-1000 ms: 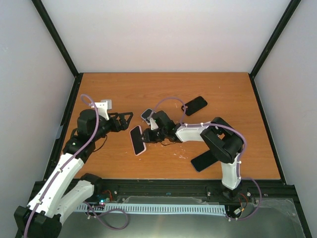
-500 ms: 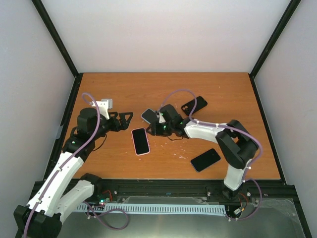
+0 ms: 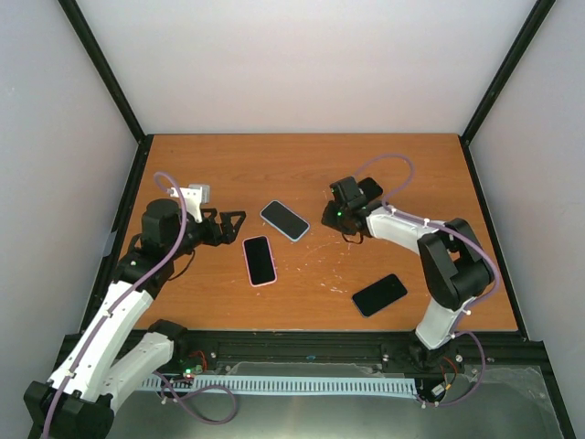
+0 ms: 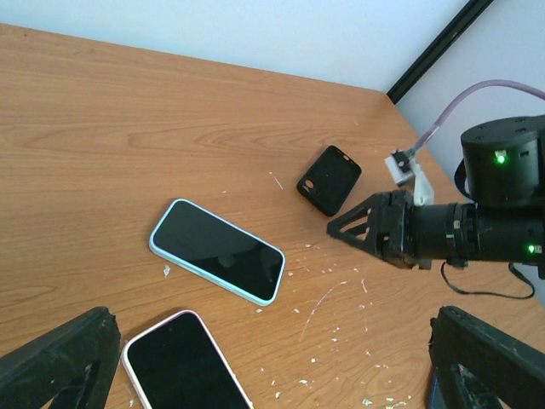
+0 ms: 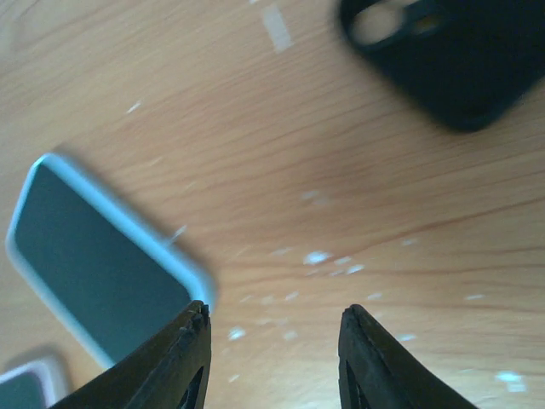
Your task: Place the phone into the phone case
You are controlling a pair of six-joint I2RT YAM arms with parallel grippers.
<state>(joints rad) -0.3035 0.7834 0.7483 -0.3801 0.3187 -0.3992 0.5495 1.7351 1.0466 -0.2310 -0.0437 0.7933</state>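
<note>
A bare black phone lies flat at the front right of the table. The black phone case lies at the back, blurred at the top of the right wrist view and partly hidden behind the right wrist in the top view. My right gripper hovers low just left of the case, open, with only bare wood between its fingers. My left gripper stands wide open at the left, empty.
A phone in a light-blue case lies flat mid-table, just left of the right gripper's fingertips. A phone in a pink case lies in front of it, near the left gripper. White crumbs dot the wood.
The right gripper has opened, pulled back to the right from between the two cased phones and now sits beside the black case. The pink phone shifted slightly earlier. The left arm is still.
</note>
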